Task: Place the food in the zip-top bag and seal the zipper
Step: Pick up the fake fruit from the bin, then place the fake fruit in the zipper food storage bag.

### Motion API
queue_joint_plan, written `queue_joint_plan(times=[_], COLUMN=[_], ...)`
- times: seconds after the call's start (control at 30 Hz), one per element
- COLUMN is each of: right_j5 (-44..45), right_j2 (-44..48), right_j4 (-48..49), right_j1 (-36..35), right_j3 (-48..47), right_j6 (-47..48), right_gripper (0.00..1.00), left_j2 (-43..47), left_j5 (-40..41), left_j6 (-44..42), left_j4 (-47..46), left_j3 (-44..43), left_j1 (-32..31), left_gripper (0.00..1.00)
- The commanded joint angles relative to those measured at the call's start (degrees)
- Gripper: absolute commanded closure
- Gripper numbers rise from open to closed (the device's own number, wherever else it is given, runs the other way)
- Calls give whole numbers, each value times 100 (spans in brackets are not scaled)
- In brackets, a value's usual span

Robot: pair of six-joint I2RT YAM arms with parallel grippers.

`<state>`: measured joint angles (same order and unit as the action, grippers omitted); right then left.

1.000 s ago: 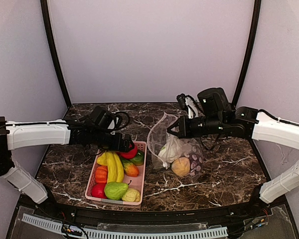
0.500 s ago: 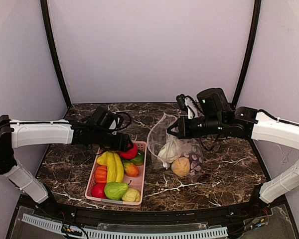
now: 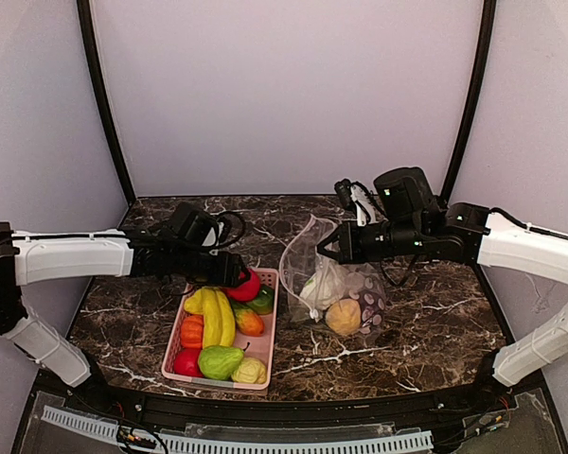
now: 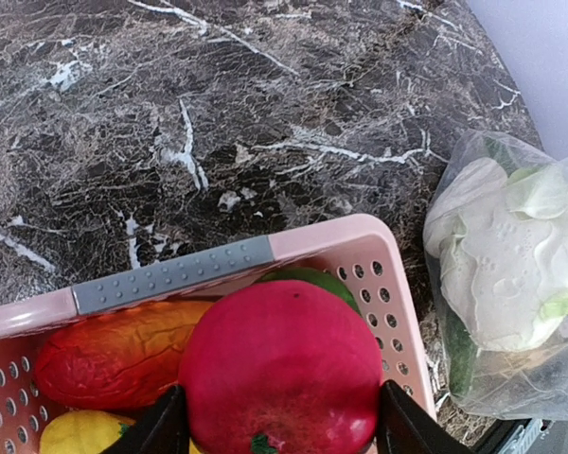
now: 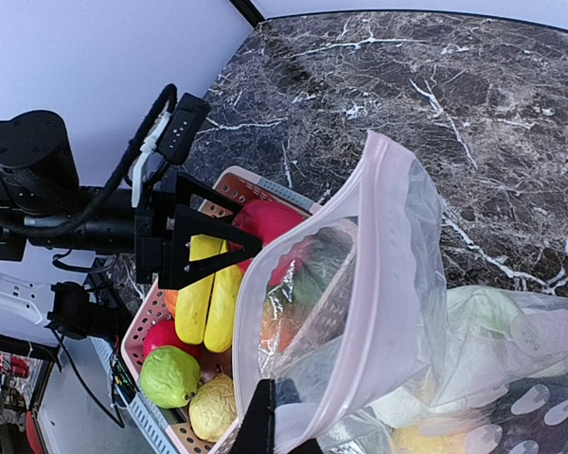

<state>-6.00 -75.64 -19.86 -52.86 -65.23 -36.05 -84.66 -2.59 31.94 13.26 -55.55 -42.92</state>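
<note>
The left gripper was pinched on the red fruit, one finger on each side, and held it over the far end of the pink basket, on the near side of the grey handle on its rim. Under and around the fruit lay an orange-red piece and a green one. Nearer in the basket were the bananas, a green pear-like fruit, a second red fruit and a pale yellow lump.

The zip-top bag lay just beside the basket's right wall. The right gripper was closed on the bag's mouth edge and lifted it, so the mouth gaped toward the basket, with the zipper unsealed along the raised rim. Inside sat the cauliflower and the yellow-orange ball; a dark purple patch beside the ball may have been the eggplant, but the dotted plastic blurred it.

The left arm reached across the basket's far end and hid part of its contents from above.

All of it rested on a dark marble table veined in white, enclosed by pale lavender walls with black posts at the corners.
</note>
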Motion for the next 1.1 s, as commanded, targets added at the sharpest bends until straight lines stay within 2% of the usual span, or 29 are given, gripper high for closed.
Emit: queue_joint_plan(times=[0.0,0.2,0.37,0.5,0.77,1.07], right_j5=[24,-63,-75,-92,-4,212], right_j2=[36,-15,-92,-210,-436,-226], right_j4=[62,64,52,25,-99,-135], right_j1=[-40,-55,-99,-181,-431,-669], right_j3=[-119,-177,-241,-354,-690,-787], right_j6=[57,70,81,110,209,315], right_gripper=[100,100,100,100,100,100], left_j2=[646,1449,1970,2243,1748,1149], left_j5=[-29,-266,-1206,-1611,-1516,-1116], left_j6=[-92,-399,-352,-94,-46,-195], left_j4=[-322,-630,-1231,-1896,-2432,-2357], left_j3=[244,629,840,863,304,111], left_j1=[29,29,27,-61,-723,-875], left_gripper=[36,37,38,38,39,41])
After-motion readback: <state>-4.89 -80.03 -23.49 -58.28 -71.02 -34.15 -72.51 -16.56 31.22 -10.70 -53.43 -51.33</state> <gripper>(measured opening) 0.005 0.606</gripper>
